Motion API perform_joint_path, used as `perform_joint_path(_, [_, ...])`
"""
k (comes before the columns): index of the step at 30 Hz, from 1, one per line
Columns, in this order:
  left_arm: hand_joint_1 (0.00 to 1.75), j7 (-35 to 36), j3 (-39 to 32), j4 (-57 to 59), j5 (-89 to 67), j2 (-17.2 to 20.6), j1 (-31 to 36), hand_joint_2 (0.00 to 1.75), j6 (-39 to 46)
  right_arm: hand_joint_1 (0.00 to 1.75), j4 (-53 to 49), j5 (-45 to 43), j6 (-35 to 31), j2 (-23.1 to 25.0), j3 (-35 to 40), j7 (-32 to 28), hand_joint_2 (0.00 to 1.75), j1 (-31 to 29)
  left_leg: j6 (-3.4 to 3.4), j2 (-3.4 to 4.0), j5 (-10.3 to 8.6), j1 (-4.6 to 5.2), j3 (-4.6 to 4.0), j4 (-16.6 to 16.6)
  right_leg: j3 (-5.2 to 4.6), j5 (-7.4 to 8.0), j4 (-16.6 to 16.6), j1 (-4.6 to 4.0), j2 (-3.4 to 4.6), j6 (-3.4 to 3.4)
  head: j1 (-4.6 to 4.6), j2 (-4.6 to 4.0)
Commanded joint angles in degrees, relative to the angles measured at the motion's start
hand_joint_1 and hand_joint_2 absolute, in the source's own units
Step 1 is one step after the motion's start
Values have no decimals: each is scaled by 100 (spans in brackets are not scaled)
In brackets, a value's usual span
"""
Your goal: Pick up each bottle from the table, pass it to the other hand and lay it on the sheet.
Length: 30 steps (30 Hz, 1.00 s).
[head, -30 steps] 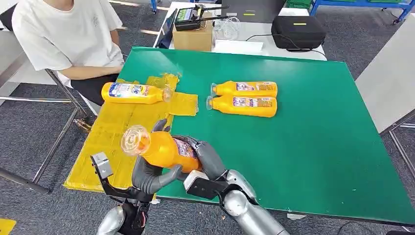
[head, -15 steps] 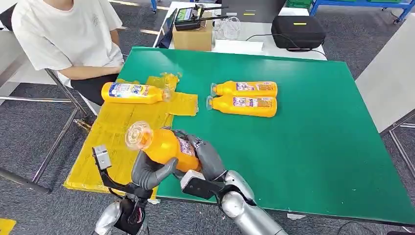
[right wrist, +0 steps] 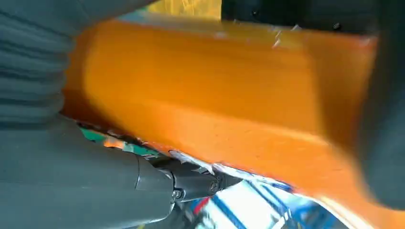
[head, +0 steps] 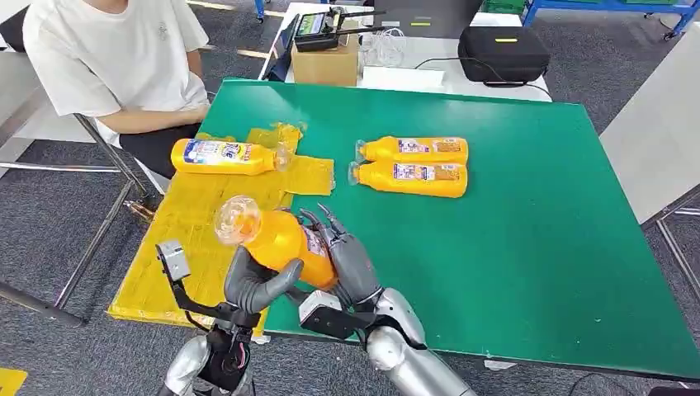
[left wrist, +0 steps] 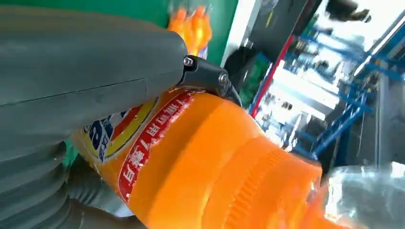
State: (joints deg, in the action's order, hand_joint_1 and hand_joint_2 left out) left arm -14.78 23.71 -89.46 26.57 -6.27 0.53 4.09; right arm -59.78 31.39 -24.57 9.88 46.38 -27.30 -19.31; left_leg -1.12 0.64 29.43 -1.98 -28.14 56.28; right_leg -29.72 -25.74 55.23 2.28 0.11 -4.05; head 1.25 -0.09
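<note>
Since 1 s ago the right hand (head: 347, 262) has spread its fingers off the held bottle (head: 281, 241), which has lifted a bit w/ cap toward 10 o'clock; left hand (head: 252, 282) has closed up around it from below.

Green table (head: 528, 247): yellow sheet (head: 177, 247) at its 9 o'clock edge, one bottle on the sheet (head: 223, 156) at approx. 11 o'clock. Pair of bottles (head: 413, 167) waits at table centre, 1 o'clock from the hands. Person (head: 115, 58) sits beyond the sheet.

Step, by the look of it: handover, right to left. Left fingers wrap the bottle; right fingers apart, tips up, palm apparently touching still.

Next calls for right hand clearing away, then left carrying the bottle toward 10 o'clock and laying it flat on the sheet.
</note>
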Motion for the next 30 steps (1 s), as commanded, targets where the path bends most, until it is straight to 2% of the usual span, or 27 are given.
perform_joint_path(1, [175, -70, -445, 951, -1730, 557, 875, 175, 1017, 0, -626, 256, -1016, -169, 43, -162, 0, 226, 12, -14, -4, 3, 15, -16, 16, -2, -10, -2, -11, 24, 0, 0])
perform_joint_path(3, [175, -83, -523, 1120, -2487, 749, 1088, 175, 1232, 0, -907, 325, -1469, -199, -123, -274, 0, 406, 16, -14, -8, -6, 29, -26, 26, 1, -22, -13, -15, 37, 4, 0])
perform_joint_path(5, [175, -37, -605, 1158, -2762, 781, 1172, 175, 1204, 0, -1125, 367, -1543, -221, -250, -320, 0, 516, 16, -35, -10, -4, 10, -15, 18, -3, -16, -11, -37, 29, -2, 0])
perform_joint_path(6, [175, 0, -728, 1194, -2856, 743, 1260, 175, 1233, 0, -1329, 624, -1543, -92, -678, -545, 0, 741, 14, -18, -8, -2, 2, -9, 5, -1, -8, -6, -26, 17, -2, 0])
perform_joint_path(7, [175, 36, -755, 1216, -2906, 747, 1313, 175, 1236, 0, -1342, 685, -1543, -42, -791, -626, 0, 808, 16, -14, -6, -4, 2, -8, 7, -2, -6, -8, -21, 20, 0, 0])
perform_joint_path(10, [175, 152, -803, 1290, -3019, 800, 1490, 175, 1159, 0, -1403, 371, -1543, -27, -1004, -759, 0, 899, 19, -29, -7, -5, 3, -9, 13, -5, -9, -10, -32, 26, -2, 0])
perform_joint_path(12, [175, 219, -665, 1487, -4121, 982, 1694, 175, 1708, 0, -1462, 240, -1543, -22, -1091, -877, 0, 950, 13, -22, -7, -2, -2, -7, 6, -3, -4, -6, -26, 21, 0, 0])
perform_joint_path(13, [175, 211, -712, 1548, -4132, 974, 1728, 175, 1686, 0, -1477, 234, -1543, -33, -1083, -871, 0, 950, 17, -27, -6, -4, 5, -11, 14, -4, -9, -10, -26, 29, 0, 0])
perform_joint_path(15, [175, 710, -412, 2028, -5501, 1182, 2055, 175, 1846, 0, -1584, 51, -1543, -72, -1006, -898, 0, 960, 13, -26, -7, -4, 1, -8, 9, -3, -6, -8, -26, 23, -2, 0])
perform_joint_path(17, [175, 844, -422, 2459, -5955, 1171, 2316, 175, 1686, 0, -1719, -87, -1543, -138, -894, -848, 0, 952, 12, -31, -9, -2, -3, -6, 5, -2, -3, -6, -29, 22, 0, 0])
perform_joint_path(18, [175, 1154, -241, 2855, -6850, 1209, 2574, 175, 1898, 0, -1795, -89, -1543, -158, -885, -868, 0, 981, 16, -30, -9, -4, 5, -11, 12, -1, -8, -10, -27, 29, -2, 0])
perform_joint_path(21, [175, 1673, 10, 3968, -8049, 1056, 3160, 175, 1685, 0, -1765, -194, -1376, -187, -729, -835, 0, 912, 15, -48, -14, -4, -1, -8, 12, -2, -8, -9, -46, 25, 2, 0])
perform_joint_path(26, [175, 1724, -52, 4717, -8118, 875, 3498, 175, 1281, 0, -1793, -312, -1229, -172, -663, -860, 0, 890, 19, -31, -9, -2, 6, -9, 17, -1, -9, -7, -28, 23, 2, 0])
perform_joint_path(30, [175, 1709, -448, 5753, -7558, 643, 3814, 175, 437, 0, -1737, -602, -968, -112, -633, -940, 0, 882, 23, -29, -7, -5, 15, -14, 26, -4, -16, -12, -27, 33, 0, 0])
